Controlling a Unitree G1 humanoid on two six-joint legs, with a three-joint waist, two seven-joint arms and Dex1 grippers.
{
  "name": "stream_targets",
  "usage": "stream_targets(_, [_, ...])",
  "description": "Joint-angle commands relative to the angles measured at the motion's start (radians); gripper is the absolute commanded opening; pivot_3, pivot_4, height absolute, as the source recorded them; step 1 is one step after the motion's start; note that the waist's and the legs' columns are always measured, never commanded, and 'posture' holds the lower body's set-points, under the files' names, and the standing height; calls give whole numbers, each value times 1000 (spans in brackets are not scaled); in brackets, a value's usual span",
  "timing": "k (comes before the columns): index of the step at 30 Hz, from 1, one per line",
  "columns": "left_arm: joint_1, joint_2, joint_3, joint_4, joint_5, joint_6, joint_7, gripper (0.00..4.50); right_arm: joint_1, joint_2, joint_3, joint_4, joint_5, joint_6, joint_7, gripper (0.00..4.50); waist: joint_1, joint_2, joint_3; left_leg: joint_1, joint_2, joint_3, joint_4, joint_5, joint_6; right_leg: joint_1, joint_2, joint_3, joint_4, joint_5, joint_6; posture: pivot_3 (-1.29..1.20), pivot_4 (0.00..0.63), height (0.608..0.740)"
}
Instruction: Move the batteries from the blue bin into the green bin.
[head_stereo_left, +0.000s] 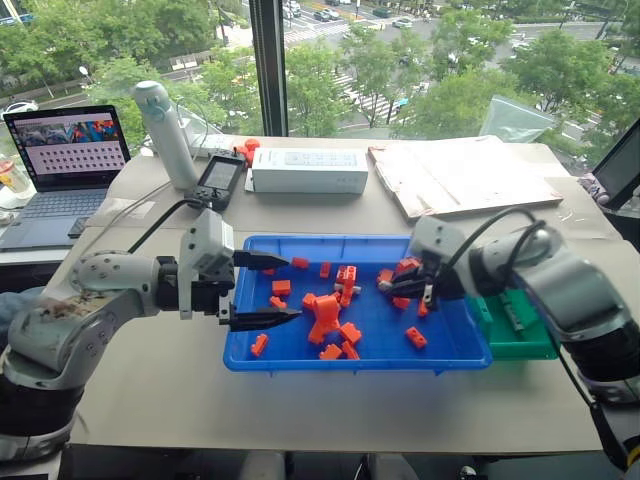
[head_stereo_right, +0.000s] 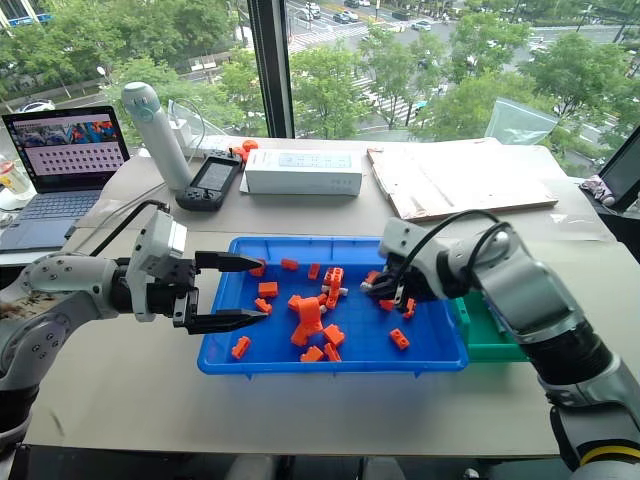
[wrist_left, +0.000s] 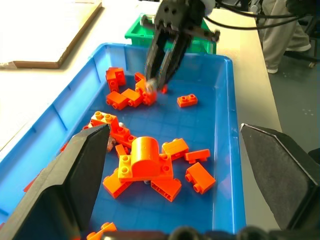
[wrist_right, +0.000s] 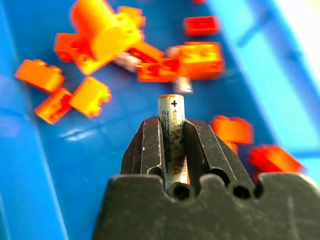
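A big blue bin (head_stereo_left: 440, 355) sits on the bench (head_stereo_left: 160, 390), right in front of the robot. Lots of orange blocks (head_stereo_left: 325, 320) lie in it. Most of them are piled up in the middle. A few lie alone near the right side and the near edge.

The green bin (head_stereo_left: 525, 340) stands just beside the blue bin, touching its right end. At least one grey battery (head_stereo_left: 512, 312) lies inside it.

The right gripper (wrist_right: 171, 142) hangs over the right part of the blue bin, above the blocks. Its jaws are closed tight on one battery (wrist_right: 171, 122). The battery sticks out past the tips of the jaws, and the end with the plus mark points away from the gripper. In the left wrist view the same gripper (wrist_left: 159, 80) points down at the far end of the blue bin, with the green bin behind it.

The left gripper (head_stereo_left: 262, 290) is at the left end of the blue bin. It points sideways, toward the right. Its jaws are wide open and hold nothing. One finger reaches over the far left part of the bin and the other over the near left part.

On the far side of the bench there is a white box (head_stereo_left: 308, 170), a black handheld device (head_stereo_left: 218, 182), a white bottle (head_stereo_left: 168, 132), some flat cardboard (head_stereo_left: 460, 175) and an open laptop (head_stereo_left: 62, 165) at the far left.
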Motion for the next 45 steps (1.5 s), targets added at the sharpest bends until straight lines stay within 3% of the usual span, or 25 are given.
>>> stream_targets(1, [-43, -21, -25, 26, 19, -50, -36, 4500, 36, -100, -129, 58, -4, -49, 2, 275, -1, 0, 0, 0, 0, 0, 0, 0, 0, 0, 0, 0, 0, 0, 0, 0, 150, 733])
stream_targets(6, [-125, -95, -74, 97, 39, -91, -77, 4500, 183, -250, -262, 149, -15, -83, 6, 275, 7, 0, 0, 0, -1, 1, 0, 0, 1, 1, -1, 1, 0, 0, 0, 0, 150, 733])
stream_targets(12, [-154, -102, -88, 132, 66, -105, -97, 4500, 285, -230, -265, 189, -64, -113, -87, 275, -17, 0, 0, 0, 1, 3, 0, 3, 8, 2, 1, 5, 2, 1, 1, 0, 150, 733])
stream_targets(14, [-148, -91, -88, 131, 80, -108, -104, 4500, 289, -225, -266, 187, -53, -101, -84, 1279, -18, 0, 0, 0, 0, 4, 0, 3, 8, 1, 1, 6, 2, 1, 1, 0, 150, 733])
stream_targets(21, [-93, -32, -48, 97, 91, -90, -98, 4500, 127, -199, -197, 191, -52, -124, -56, 3608, -26, 1, 0, 0, 0, 6, 0, 3, 7, 0, 1, 8, 1, 1, 2, 0, 150, 733])
stream_targets(24, [-35, 32, -12, 79, 116, -81, -85, 4500, 19, -98, -135, 117, 3, -151, -6, 4447, -35, 0, 0, 0, 1, 6, 0, -1, 3, 0, 1, 8, 1, 1, 2, 0, 150, 733])
stream_targets(31, [124, 159, 70, 37, 164, -87, -77, 4500, -66, 199, 51, 7, 60, -128, 15, 4447, -29, 0, 0, 0, 7, 7, 0, 1, 7, 0, 5, 9, 1, 1, 2, 0, 150, 733])
stream_targets(36, [229, 181, 162, -51, 126, -37, -38, 4500, -65, 426, 183, 46, -7, -175, -94, 4447, -16, -2, 0, 0, 8, 9, 1, -4, 1, -2, 4, 8, 0, 1, 1, 0, 150, 733])
stream_targets(44, [310, 168, 239, -155, 37, 31, -3, 4500, -34, 487, 253, 117, -74, -235, -110, 4447, -10, -2, -1, 0, 14, 17, 1, -5, -2, -6, 4, 6, 1, 2, -1, 0, 150, 733])
stream_targets(45, [313, 168, 239, -161, 32, 35, 4, 4500, -29, 491, 259, 133, -83, -244, -112, 4214, -12, -2, -1, 0, 14, 17, 1, -5, -2, -6, 4, 7, 1, 2, -1, 0, 150, 733])
